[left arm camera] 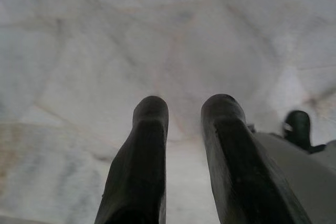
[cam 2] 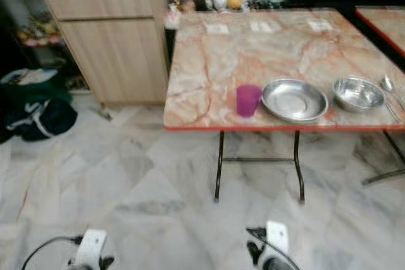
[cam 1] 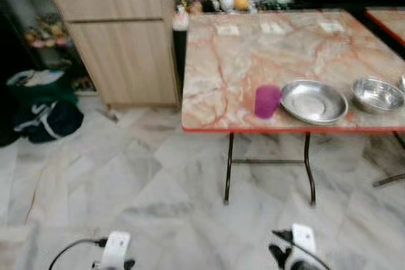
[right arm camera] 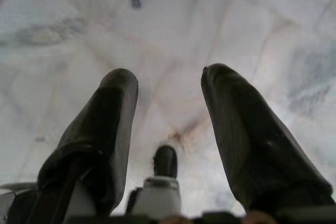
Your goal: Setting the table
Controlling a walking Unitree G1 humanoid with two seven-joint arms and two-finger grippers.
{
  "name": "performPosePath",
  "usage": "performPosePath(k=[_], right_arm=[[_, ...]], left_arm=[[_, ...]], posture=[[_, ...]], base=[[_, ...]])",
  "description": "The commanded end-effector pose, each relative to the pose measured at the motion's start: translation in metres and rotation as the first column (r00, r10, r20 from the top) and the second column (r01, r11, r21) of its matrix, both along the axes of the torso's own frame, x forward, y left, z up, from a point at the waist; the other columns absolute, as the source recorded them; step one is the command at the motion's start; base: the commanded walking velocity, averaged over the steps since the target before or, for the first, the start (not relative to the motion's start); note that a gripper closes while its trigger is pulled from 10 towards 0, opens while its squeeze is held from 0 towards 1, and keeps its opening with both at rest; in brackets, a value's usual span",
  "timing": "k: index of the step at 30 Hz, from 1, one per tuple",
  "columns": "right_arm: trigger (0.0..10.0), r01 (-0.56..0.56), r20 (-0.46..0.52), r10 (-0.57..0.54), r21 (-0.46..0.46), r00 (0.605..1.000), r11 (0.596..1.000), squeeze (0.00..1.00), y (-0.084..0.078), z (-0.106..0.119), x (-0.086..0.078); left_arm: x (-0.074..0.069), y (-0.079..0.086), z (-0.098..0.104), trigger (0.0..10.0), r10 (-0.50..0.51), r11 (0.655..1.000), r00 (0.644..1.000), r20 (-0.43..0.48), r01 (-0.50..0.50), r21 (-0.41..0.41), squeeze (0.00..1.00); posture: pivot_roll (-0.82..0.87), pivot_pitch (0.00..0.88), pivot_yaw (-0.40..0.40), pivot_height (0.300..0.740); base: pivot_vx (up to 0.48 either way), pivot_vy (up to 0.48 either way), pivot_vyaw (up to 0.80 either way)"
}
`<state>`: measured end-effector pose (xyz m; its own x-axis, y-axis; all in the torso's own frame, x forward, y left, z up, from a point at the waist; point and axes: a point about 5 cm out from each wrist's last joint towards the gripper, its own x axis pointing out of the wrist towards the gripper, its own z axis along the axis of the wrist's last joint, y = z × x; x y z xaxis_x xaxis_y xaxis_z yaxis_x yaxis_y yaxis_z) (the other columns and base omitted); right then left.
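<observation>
A translucent purple cup (cam 1: 267, 101) is being seen upright near the front edge of the marble-patterned table (cam 1: 253, 55). Just beside it, a shallow steel plate (cam 1: 314, 101) is lying flat, with a steel bowl (cam 1: 378, 94) sitting upright farther right.

- One purple cup (cam 1: 267, 101) stands on the desk (cam 1: 240, 61).
- Two steel dishes: one wide shallow plate (cam 1: 314, 101) and one deeper bowl (cam 1: 378, 95).
- One spoon (cam 2: 390, 87) lies beside the bowl.
- Three small white cards (cam 1: 273, 28) lie along the far edge.
- One wooden cabinet (cam 1: 123, 45).
- Two desks, counting the second desk (cam 1: 387, 22).
</observation>
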<state>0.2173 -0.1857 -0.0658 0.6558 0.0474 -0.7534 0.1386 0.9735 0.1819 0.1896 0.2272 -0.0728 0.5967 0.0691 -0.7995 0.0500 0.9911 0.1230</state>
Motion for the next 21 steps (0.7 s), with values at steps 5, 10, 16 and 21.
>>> performPosePath(k=[5, 10, 16, 21], right_arm=[[10.0, 0.014, -0.013, -0.014, 0.017, 1.0, 1.0, 0.0, 0.004, -0.003, -0.004], [10.0, 0.034, 0.068, -0.033, -0.011, 0.997, 0.999, 0.0, 0.001, 0.008, 0.012], [10.0, 0.164, 0.304, -0.164, 0.027, 0.938, 0.986, 0.0, -0.006, 0.039, 0.048], [10.0, 0.14, 0.477, -0.144, 0.045, 0.867, 0.989, 0.0, -0.002, 0.062, 0.065]], left_arm=[[-0.007, 0.002, -0.003, 10.0, 0.012, 1.0, 1.0, -0.027, -0.012, 0.004, 0.0], [-0.007, 0.003, -0.003, 10.0, 0.019, 1.0, 0.999, -0.029, -0.019, 0.007, 0.0], [-0.007, 0.004, -0.003, 10.0, 0.023, 1.0, 1.0, -0.019, -0.022, 0.005, 0.0], [-0.005, 0.002, -0.002, 10.0, 0.03, 1.0, 1.0, 0.004, -0.03, 0.002, 0.0]], posture=[[0.03, 0.029, 0.011, 0.74], [0.02, 0.032, 0.014, 0.74], [0.01, 0.034, 0.01, 0.74], [0.0, 0.029, 0.004, 0.74]], base=[[0.0, -0.385, 0.0], [0.0, 0.0, 0.0], [0.0, 0.0, 0.0], [0.0, 0.0, 0.0]])
